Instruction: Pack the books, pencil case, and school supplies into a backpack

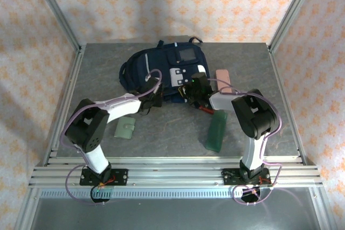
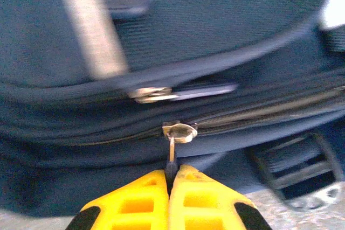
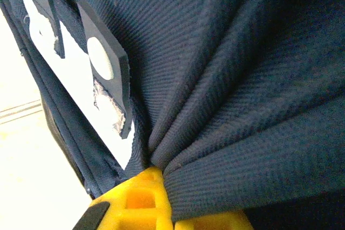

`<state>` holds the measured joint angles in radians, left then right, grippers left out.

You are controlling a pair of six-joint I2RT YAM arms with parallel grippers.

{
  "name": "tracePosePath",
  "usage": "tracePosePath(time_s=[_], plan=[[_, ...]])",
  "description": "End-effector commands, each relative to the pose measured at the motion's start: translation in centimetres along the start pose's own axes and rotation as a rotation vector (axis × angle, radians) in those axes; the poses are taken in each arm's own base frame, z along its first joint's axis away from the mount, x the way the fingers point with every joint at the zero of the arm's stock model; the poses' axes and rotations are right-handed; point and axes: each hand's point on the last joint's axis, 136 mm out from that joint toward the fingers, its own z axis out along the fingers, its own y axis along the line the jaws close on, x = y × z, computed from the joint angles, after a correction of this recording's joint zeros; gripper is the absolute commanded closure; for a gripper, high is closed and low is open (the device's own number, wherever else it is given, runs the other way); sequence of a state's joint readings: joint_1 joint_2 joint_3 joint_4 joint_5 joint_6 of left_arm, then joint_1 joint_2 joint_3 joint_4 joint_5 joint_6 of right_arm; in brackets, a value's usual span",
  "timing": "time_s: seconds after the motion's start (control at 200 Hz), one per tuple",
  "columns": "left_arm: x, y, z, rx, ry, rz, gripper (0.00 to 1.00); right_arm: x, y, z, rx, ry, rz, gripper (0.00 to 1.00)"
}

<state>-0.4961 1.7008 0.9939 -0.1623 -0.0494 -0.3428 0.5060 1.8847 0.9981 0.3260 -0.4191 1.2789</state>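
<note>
Navy fabric of the backpack covers the middle of the far half of the worktop, front patches facing up. On the backpack's right, just beside it, lies the pink pencil case. Nearer than the backpack, to its right, a slim dark green rectangle lies at a slant. To its near left lies the pale green wallet, well apart from it.

Both arms reach to the backpack's near edge. The left end effector is pressed together on the zip pull hanging from a slider on the backpack's side. The right end effector pinches a gathered fold of the backpack's cloth, beside its white patch.

A sliver of red shows at the backpack's near edge under the right arm, too small to make out. The left wrist view is blurred, and a dark buckle is cut off at its right side.

Bare worktop lies open between the wallet and the green rectangle on the backpack's near side, and to its left.
</note>
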Motion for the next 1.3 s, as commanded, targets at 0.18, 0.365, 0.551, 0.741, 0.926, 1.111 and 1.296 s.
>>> tracePosePath(time_s=[0.18,0.365,0.551,0.741,0.926,1.111,1.296], plan=[[-1.6,9.5,-2.2,-0.235,-0.055,-0.112,1.0,-3.3,-1.1,-1.1,0.032,-0.105,-0.013,1.0],[-1.4,9.7,-3.5,-0.222,-0.049,-0.121,1.0,-5.1,0.6,-1.3,0.05,-0.132,-0.094,1.0],[0.6,4.4,-4.7,-0.069,-0.02,-0.057,1.0,-7.2,3.4,-1.1,0.102,-0.179,-0.229,1.0],[0.5,-2.0,-5.6,0.12,-0.034,-0.04,1.0,-7.9,5.6,-0.9,0.125,-0.14,-0.322,0.85],[-0.5,-4.5,-5.3,0.184,-0.03,-0.036,1.0,-4.9,6.1,-3.4,0.076,-0.071,-0.329,0.56],[-0.3,-5.2,-4.9,0.202,-0.016,-0.024,1.0,-0.4,4.7,-4.6,0.029,0.056,-0.309,0.55],[-0.3,-4.4,-4.7,0.148,-0.019,-0.002,1.0,3.1,3.3,-2.7,0.039,0.141,-0.321,0.55]])
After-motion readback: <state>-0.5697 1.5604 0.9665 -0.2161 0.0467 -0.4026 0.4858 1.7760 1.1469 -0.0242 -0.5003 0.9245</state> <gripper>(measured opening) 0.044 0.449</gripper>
